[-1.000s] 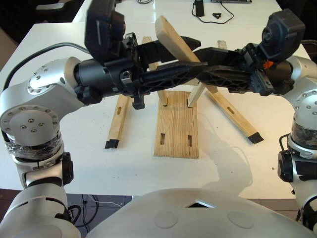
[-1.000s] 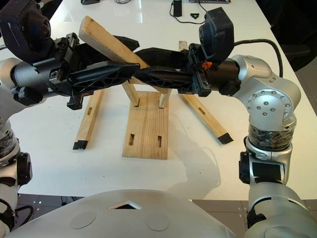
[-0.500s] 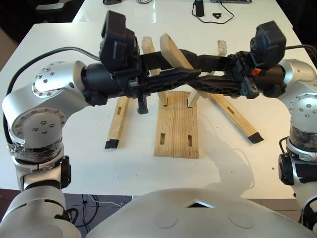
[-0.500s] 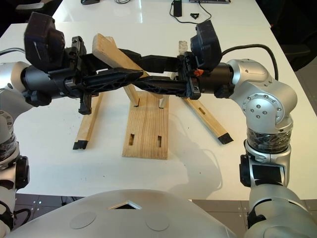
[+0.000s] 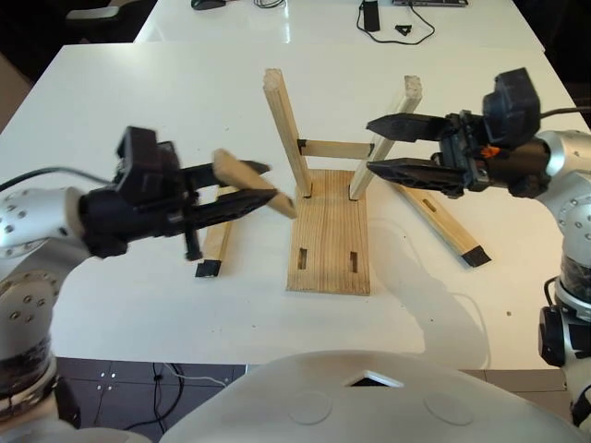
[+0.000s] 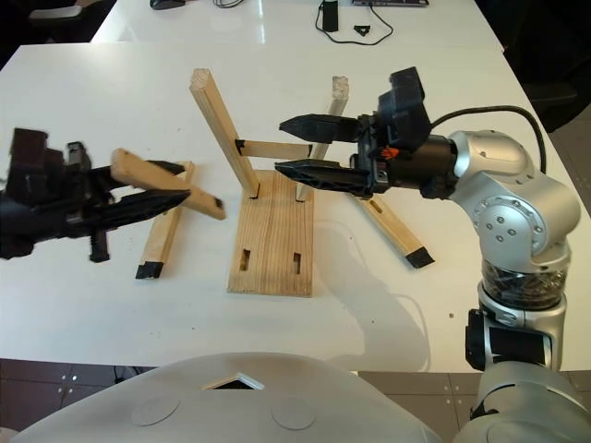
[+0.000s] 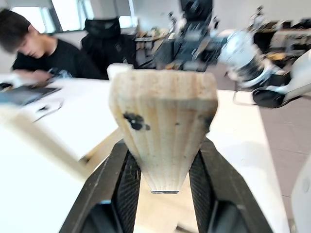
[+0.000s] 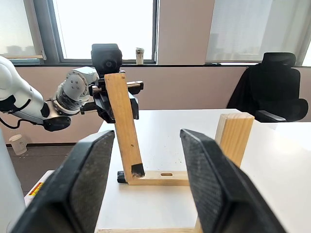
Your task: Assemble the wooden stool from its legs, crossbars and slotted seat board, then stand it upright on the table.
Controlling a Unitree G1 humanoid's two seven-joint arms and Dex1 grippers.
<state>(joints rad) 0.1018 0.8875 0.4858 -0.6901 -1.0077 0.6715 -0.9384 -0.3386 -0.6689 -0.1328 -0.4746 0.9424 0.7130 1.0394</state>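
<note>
Left gripper [image 5: 247, 189] clenches a loose crossbar [image 5: 277, 201] aloft at 9 o'clock of the flat seat board [image 5: 328, 245], likely for slotting. Right gripper [image 5: 371, 146], fingers spread, waits by the 2 o'clock upright leg [image 5: 409, 97].

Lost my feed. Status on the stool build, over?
Left gripper shut on wooden piece. Right gripper open beside the upright legs. Seat board flat, those legs and crossbar fitted; loose legs alongside.
</note>
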